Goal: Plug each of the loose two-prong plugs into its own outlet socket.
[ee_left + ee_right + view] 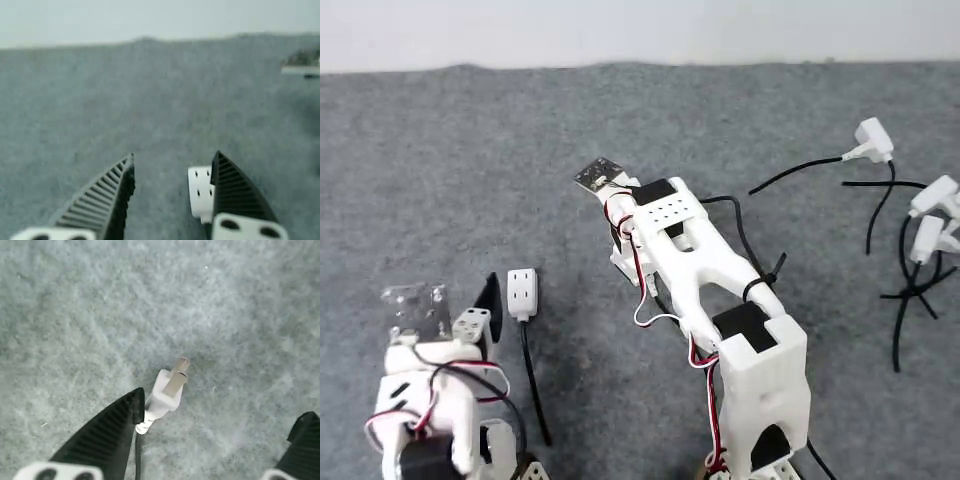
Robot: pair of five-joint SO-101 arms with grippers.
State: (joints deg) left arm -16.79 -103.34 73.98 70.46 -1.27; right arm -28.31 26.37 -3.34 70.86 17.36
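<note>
A white two-prong plug (167, 387) lies on the grey carpet with its prongs pointing away and its black cord trailing back. My right gripper (225, 405) hangs open above it, and the plug sits close beside one black finger (107, 432). In the high view the right gripper (605, 185) is at the table's middle. A white outlet socket (522, 293) lies at the lower left on a black cord. My left gripper (455, 292) stands open just beside it. In the left wrist view the socket (199, 192) is partly hidden behind one finger (235, 192).
Three more white plugs (873, 140), (935, 195), (927, 237) with tangled black cords (910, 295) lie at the far right. Another black cord (745, 240) runs under the right arm. Grey carpet (470, 160) covers the table up to the white wall.
</note>
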